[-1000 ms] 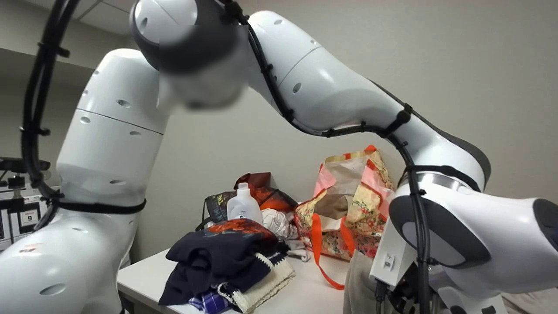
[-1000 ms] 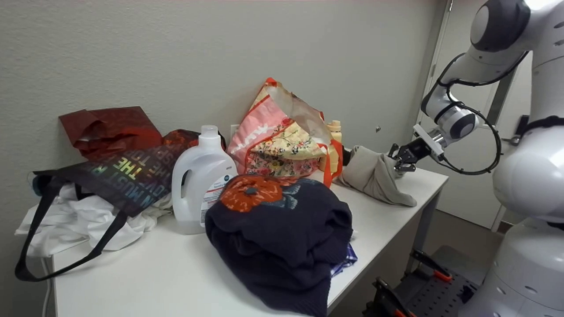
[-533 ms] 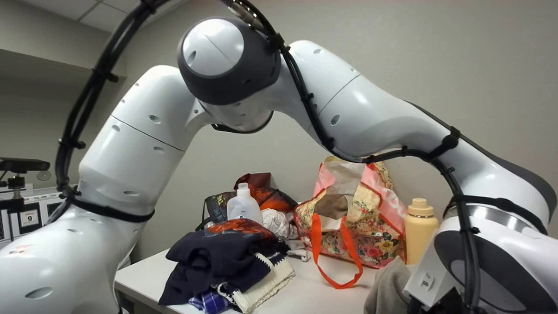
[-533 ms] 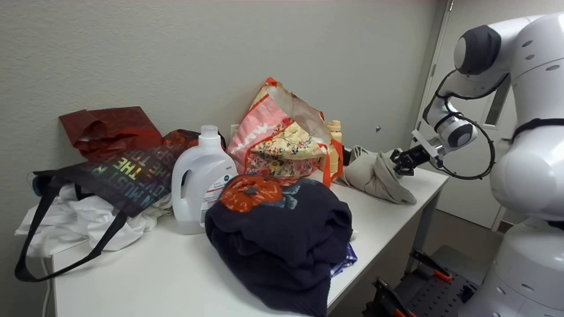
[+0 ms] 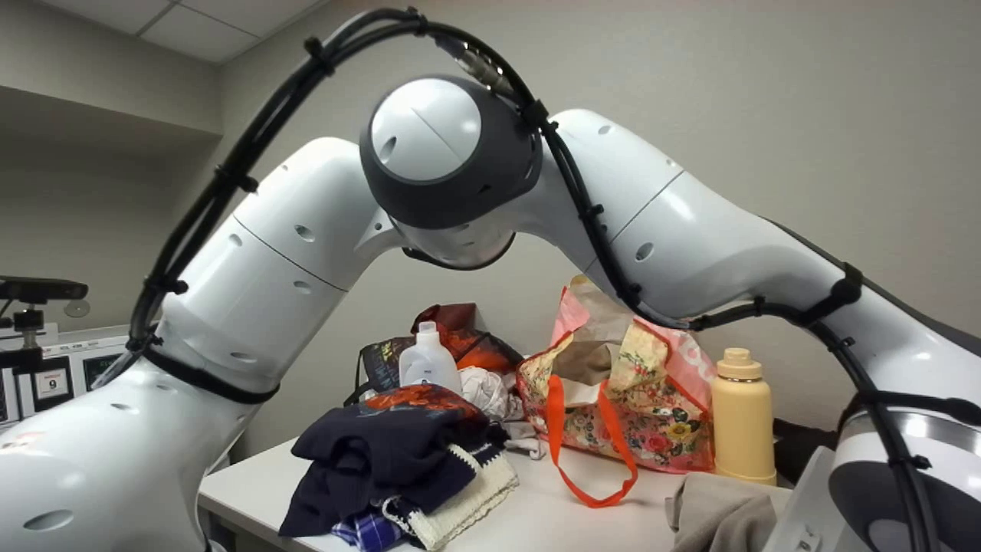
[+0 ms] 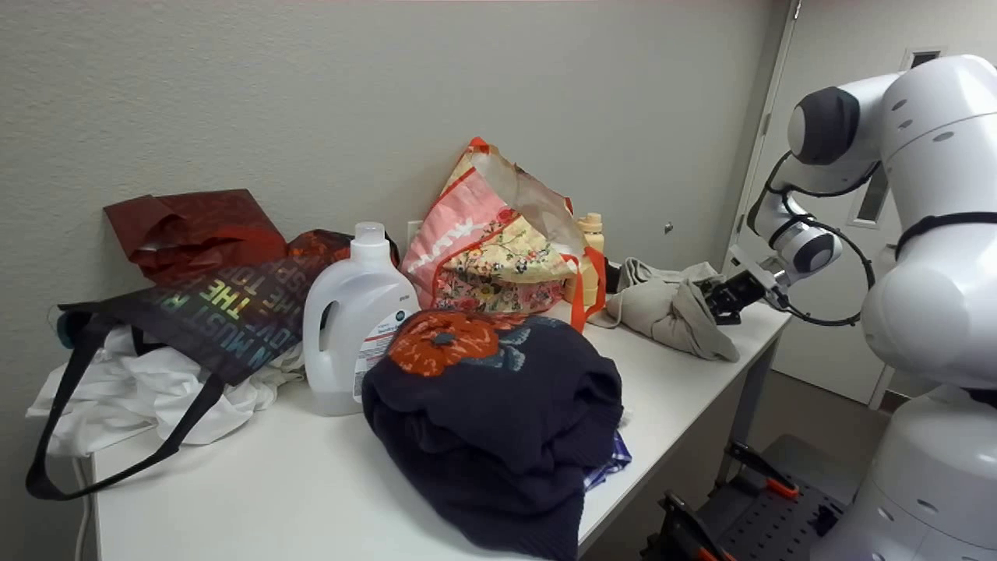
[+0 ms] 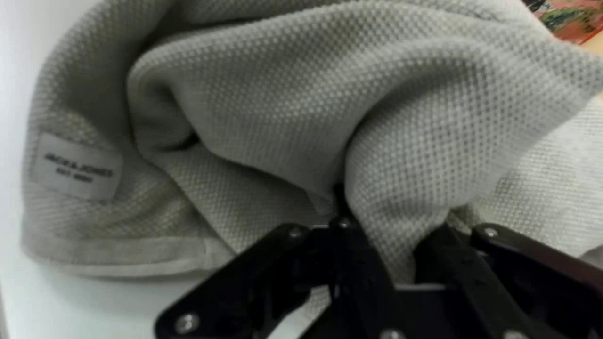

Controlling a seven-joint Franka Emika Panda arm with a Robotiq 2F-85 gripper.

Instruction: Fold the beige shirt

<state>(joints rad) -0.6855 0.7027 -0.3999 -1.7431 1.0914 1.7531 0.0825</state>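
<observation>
The beige shirt (image 6: 658,312) lies crumpled at the far end of the white table, folded over itself; part of it shows in an exterior view (image 5: 716,514). In the wrist view the shirt (image 7: 282,103) fills most of the picture, with a white label at its left edge. My gripper (image 6: 715,300) is low over the table at the shirt's end. In the wrist view a bunched fold of shirt sits between the black fingers of the gripper (image 7: 393,212), which are opening around it. The fingertips are partly hidden by cloth.
A floral bag (image 6: 498,265) with orange handles and a yellow bottle (image 5: 742,418) stand by the wall beside the shirt. A dark sweater pile (image 6: 498,421), a white detergent jug (image 6: 362,319) and a dark printed bag (image 6: 226,304) are farther along the table (image 6: 257,499).
The arm has come down and the gripper has moved well down and to the side. The shirt's near part has shifted with it, and the yellow bottle has come into view behind the arm.
</observation>
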